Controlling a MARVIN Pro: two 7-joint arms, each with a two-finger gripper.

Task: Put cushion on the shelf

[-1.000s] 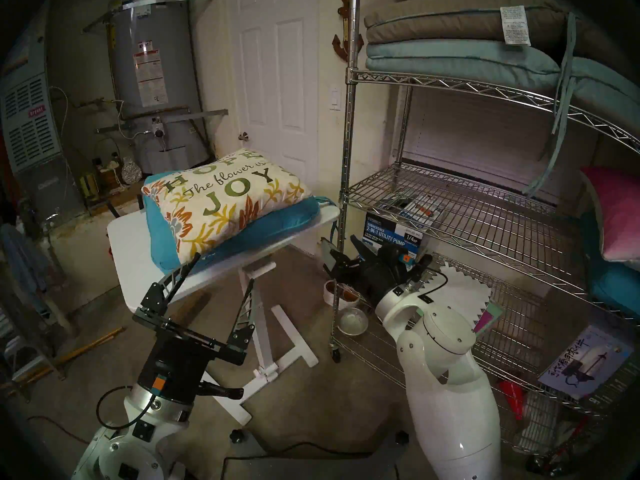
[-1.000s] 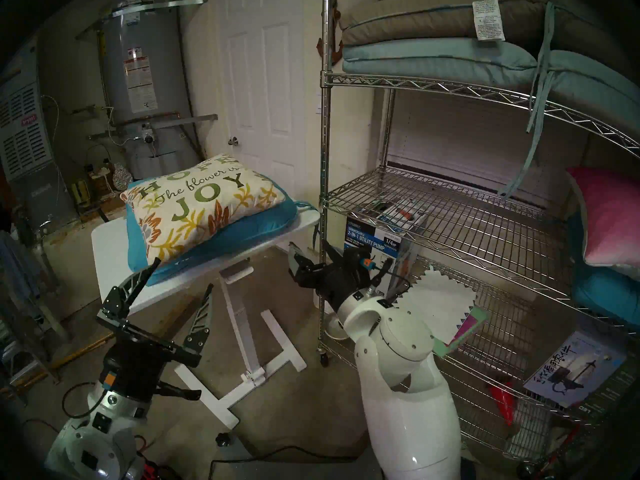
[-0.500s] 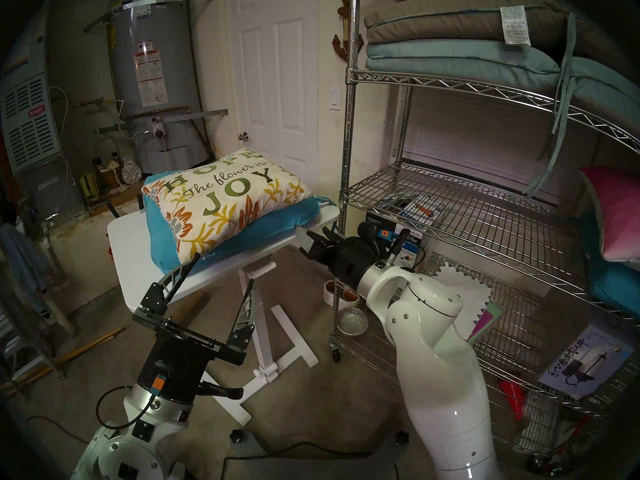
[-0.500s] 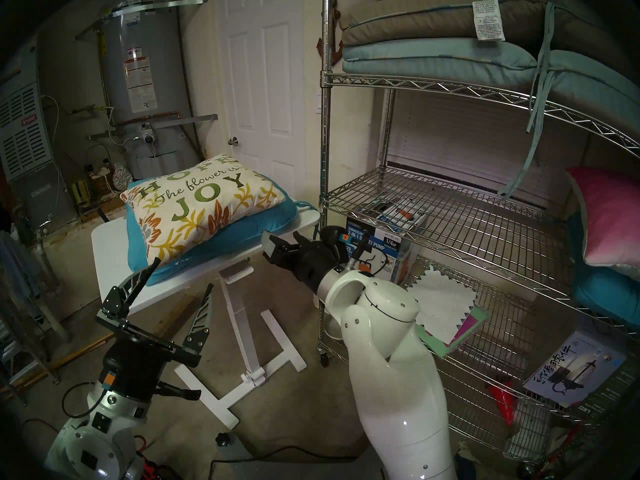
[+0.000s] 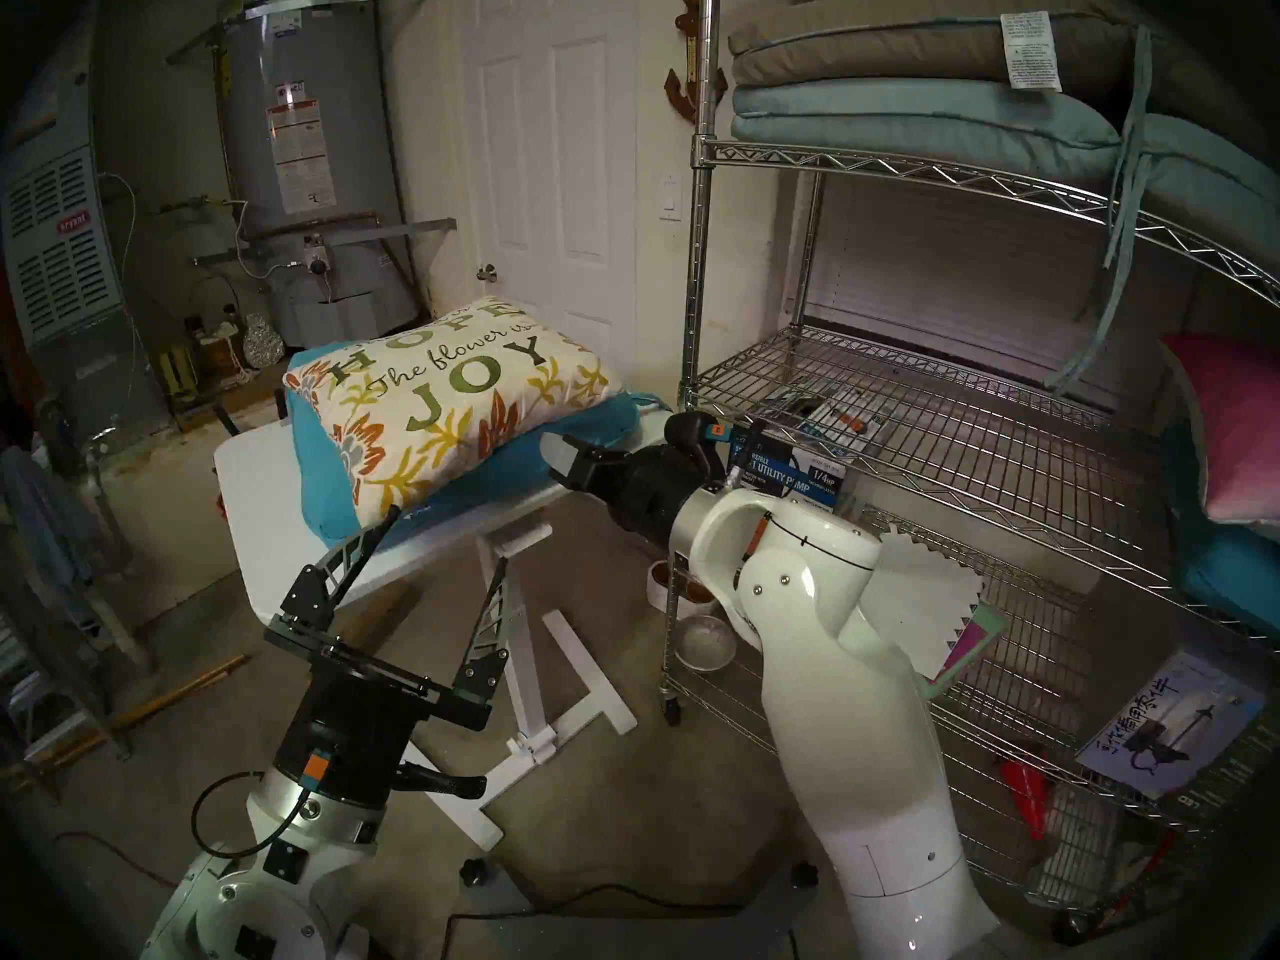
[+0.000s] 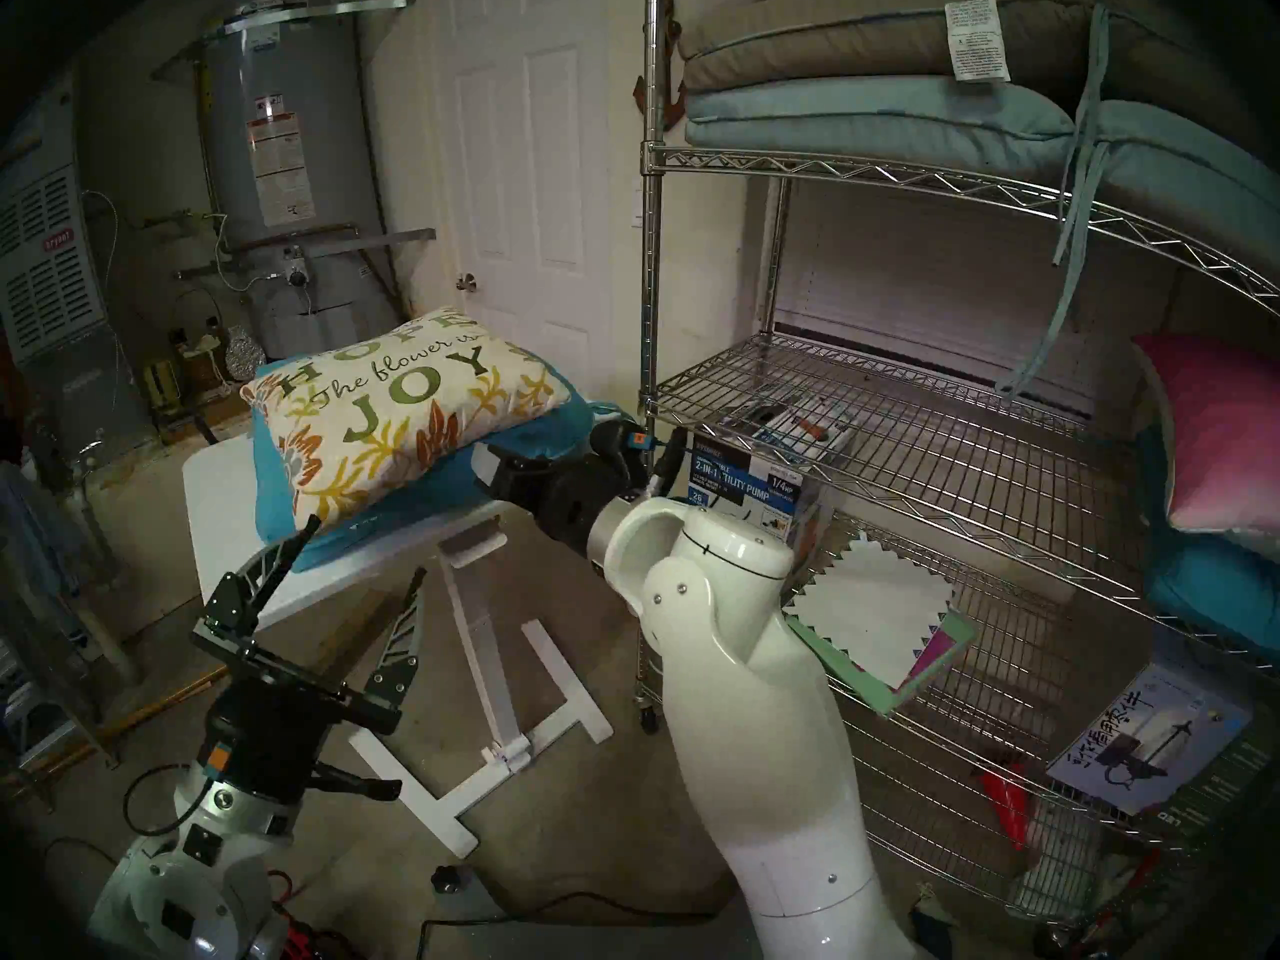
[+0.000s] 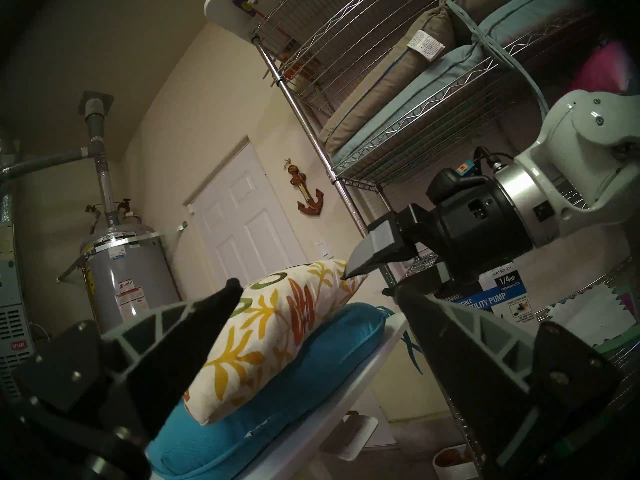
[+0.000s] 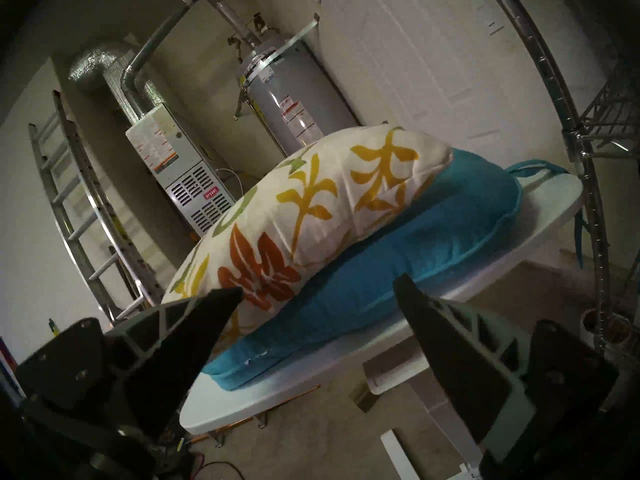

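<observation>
Risk is posed by the teal seat cushion (image 5: 485, 480) underneath, which could be dragged along if the cushion (image 5: 450, 397) is pinched too low by the empty, spread right gripper (image 8: 315, 295).

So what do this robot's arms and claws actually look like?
Both arms are glossy white shells with silver collars and black wrists bearing small orange tags and thin black cables. The left gripper and right gripper each have two black, pointed fingers with pale triangular lattice ribs.
</observation>
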